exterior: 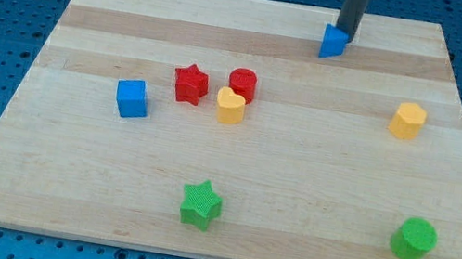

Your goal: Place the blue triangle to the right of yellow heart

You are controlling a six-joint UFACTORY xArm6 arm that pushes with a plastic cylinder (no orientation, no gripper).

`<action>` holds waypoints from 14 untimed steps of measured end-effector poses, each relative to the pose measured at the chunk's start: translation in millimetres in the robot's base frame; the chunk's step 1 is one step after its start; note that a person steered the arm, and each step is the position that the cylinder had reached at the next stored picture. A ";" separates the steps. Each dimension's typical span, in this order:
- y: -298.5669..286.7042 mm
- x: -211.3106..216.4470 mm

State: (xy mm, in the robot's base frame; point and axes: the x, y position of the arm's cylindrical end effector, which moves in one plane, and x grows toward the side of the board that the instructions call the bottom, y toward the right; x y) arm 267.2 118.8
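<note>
Pushing from behind is my plan, so my tip (347, 36) sits touching the blue triangle (333, 43) on its upper right side, near the top edge of the counter (229, 195). I have no pincer, just a rod, so nothing opens or shuts. The yellow heart (230, 106) is well apart, down and to the view's left, squeezed just beside the red star (190, 83) and red round block (242, 83). I think the triangle must slide down to the bare spot right of the heart. It is small; one corner seems to point to the view's right, but I cannot tell its long side
</note>
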 end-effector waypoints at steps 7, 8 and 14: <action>-61.7 81.0; -56.2 90.5; 31.5 99.7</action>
